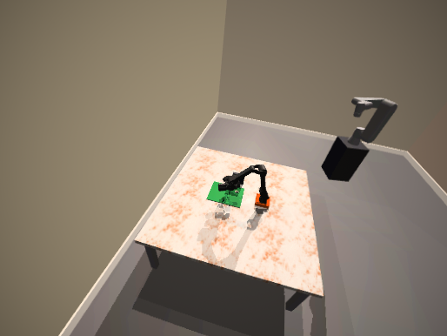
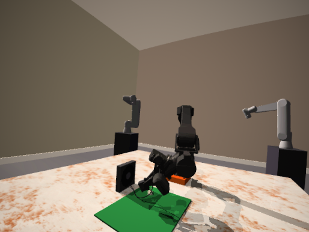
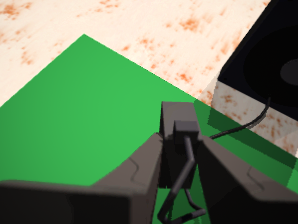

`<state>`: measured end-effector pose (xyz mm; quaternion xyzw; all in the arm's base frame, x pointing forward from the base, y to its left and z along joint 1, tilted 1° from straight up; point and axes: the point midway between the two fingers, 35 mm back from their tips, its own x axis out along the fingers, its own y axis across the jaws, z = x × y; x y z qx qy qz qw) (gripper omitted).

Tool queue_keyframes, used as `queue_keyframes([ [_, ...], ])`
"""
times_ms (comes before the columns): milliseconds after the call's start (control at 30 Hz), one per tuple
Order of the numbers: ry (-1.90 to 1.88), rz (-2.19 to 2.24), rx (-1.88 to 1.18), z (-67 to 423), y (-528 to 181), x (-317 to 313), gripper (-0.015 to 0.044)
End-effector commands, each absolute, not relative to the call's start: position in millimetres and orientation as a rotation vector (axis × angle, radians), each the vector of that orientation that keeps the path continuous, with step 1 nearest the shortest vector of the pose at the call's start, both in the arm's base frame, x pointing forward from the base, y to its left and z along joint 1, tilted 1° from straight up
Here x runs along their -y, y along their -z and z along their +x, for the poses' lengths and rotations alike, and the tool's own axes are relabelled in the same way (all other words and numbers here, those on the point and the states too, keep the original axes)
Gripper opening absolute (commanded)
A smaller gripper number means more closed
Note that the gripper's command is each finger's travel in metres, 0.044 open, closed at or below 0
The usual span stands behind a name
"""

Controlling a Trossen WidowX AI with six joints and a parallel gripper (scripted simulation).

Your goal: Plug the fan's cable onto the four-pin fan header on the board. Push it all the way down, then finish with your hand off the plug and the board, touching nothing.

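My gripper (image 3: 180, 144) (image 2: 148, 187) (image 1: 227, 186) is shut on the fan cable's dark plug (image 3: 180, 128) and holds it low over the green board (image 3: 75, 110) (image 2: 129, 214) (image 1: 214, 194), near the board's edge on the fan side. The black fan (image 3: 270, 60) (image 2: 125, 175) stands upright on the table just beyond that edge. Its thin black cable (image 3: 242, 125) runs from the fan to the plug. The four-pin header does not show in the wrist view, and I cannot make it out in the top and exterior views.
The arm's orange base (image 2: 180, 180) (image 1: 262, 201) sits on the marbled table (image 1: 270, 252) beside the board. Two grey arms on black pedestals (image 2: 126, 142) (image 2: 285, 162) (image 1: 345, 158) stand on the floor beyond the table.
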<state>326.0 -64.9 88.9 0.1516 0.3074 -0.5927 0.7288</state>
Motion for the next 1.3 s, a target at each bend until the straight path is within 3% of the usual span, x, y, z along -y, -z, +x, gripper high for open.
queue_keyframes([
  [0, 1.311, 0.302, -0.625, 323.9, -87.9, 63.7, 0.0],
  [1267, 1.217, 0.131, -0.163, 317.9, -107.4, 37.0, 0.0],
])
